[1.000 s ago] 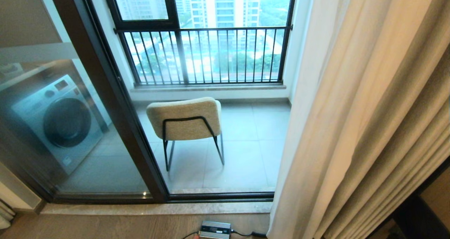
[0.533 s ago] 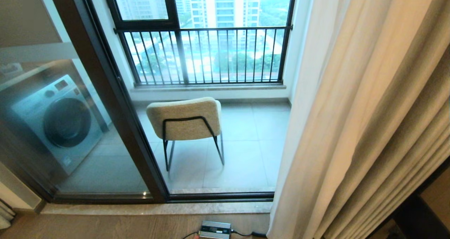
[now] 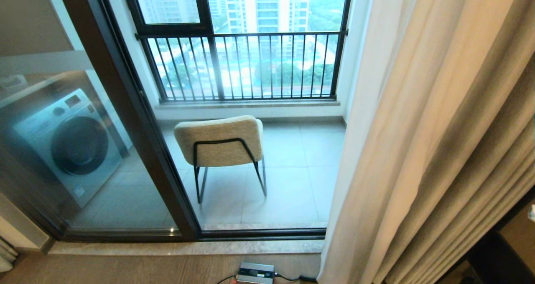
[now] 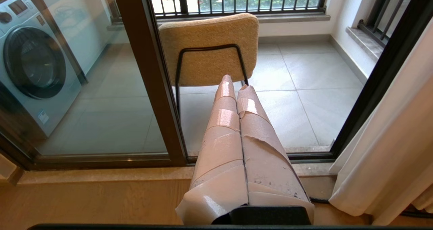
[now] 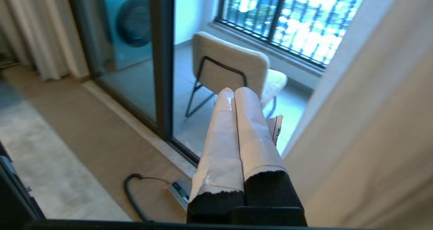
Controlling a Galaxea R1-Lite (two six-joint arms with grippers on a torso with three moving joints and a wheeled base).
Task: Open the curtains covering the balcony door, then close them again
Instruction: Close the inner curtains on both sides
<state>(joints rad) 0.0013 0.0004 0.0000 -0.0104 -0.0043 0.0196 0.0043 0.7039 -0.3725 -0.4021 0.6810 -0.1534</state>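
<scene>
I judge the opening done, the closing not yet begun: the pleated cream-beige curtains (image 3: 439, 150) hang bunched at my right, baring the dark-framed glass balcony door (image 3: 138, 121). My right gripper (image 5: 233, 92), tape-wrapped fingers clenched empty, points beside that fabric; left gripper (image 4: 233, 83) likewise clenched, parked.

- The left gripper (image 4: 236, 86) has its two taped fingers (image 4: 223, 121) pressed tight together, holding nothing.
- The right gripper (image 5: 235, 93) has its taped fingers (image 5: 252, 125) pressed together too, with nothing between them.
- Only the tip of the right gripper shows in the head view, at the right edge.
</scene>
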